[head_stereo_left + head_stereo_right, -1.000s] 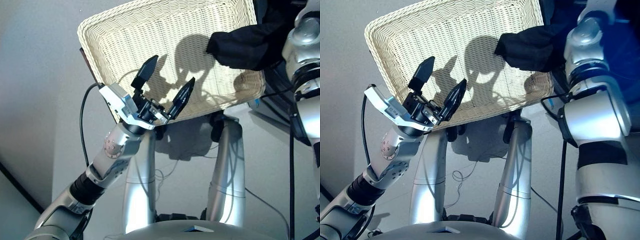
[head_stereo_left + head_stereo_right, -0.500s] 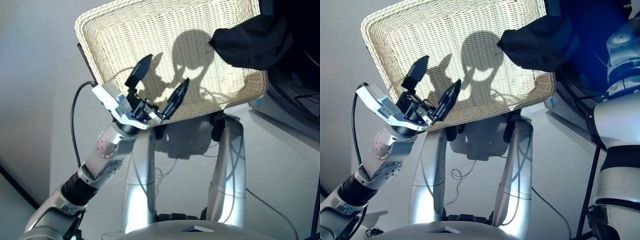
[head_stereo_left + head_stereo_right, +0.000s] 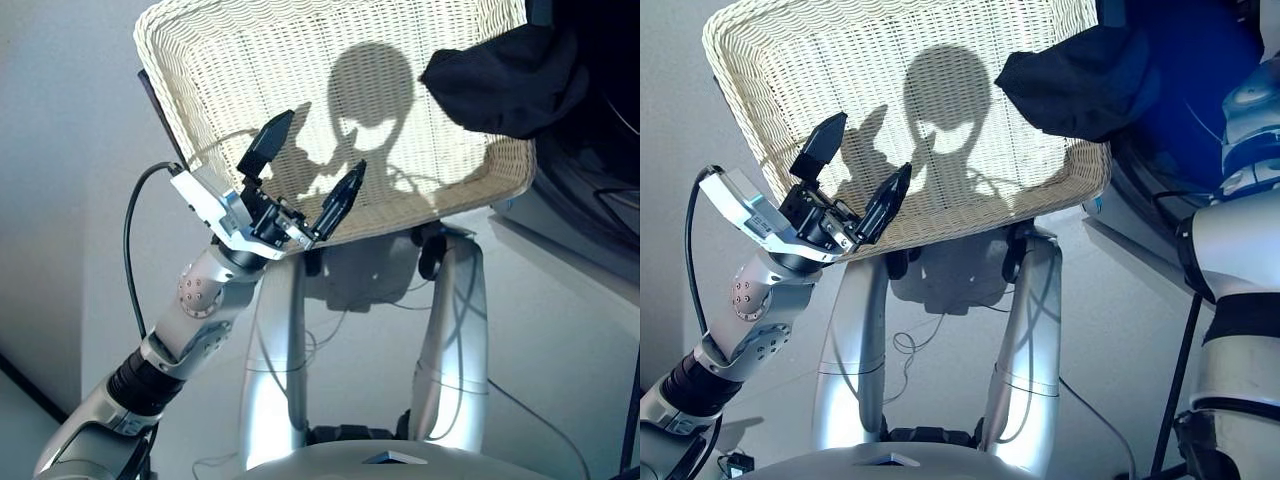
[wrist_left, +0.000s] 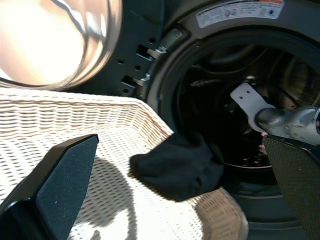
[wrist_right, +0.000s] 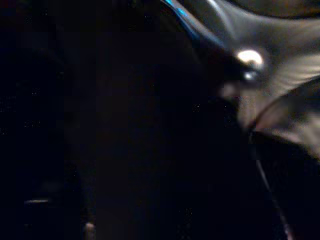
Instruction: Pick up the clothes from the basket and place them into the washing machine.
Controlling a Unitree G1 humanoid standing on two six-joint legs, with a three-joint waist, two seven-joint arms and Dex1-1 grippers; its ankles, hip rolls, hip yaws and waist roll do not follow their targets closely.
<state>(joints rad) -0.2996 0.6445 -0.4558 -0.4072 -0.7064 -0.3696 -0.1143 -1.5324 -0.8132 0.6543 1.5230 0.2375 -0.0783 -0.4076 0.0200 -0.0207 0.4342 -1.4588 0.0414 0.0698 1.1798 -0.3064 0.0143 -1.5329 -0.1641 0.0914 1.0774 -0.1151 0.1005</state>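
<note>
The left arm rises from the lower left, bent at the elbow, its forearm slanting up toward the basket (image 3: 300, 80). The left tool (image 3: 300, 170) hangs over the basket's near left part with its two black fingers (image 3: 265, 140) spread well apart and nothing between them; they point across the basket toward its far right corner. No cloth touches them.

The basket is cream-white wicker with a low rim, and it shows turned, its long axis running from the left side toward the right. Its woven floor is mostly bare.

At the basket's right end lies the black garment (image 3: 510, 80), bunched into a lump. It sits on the rim at that corner and spills over the edge toward the washing machine (image 4: 210, 60). In the left wrist view the lump lies at the basket's far corner, right before the round open mouth of the machine, with the dark drum behind it.

The right arm (image 3: 1240, 200) stands at the right edge and reaches into the drum. The right tool is not seen clearly, and I cannot tell whether its fingers are apart or together.
</note>
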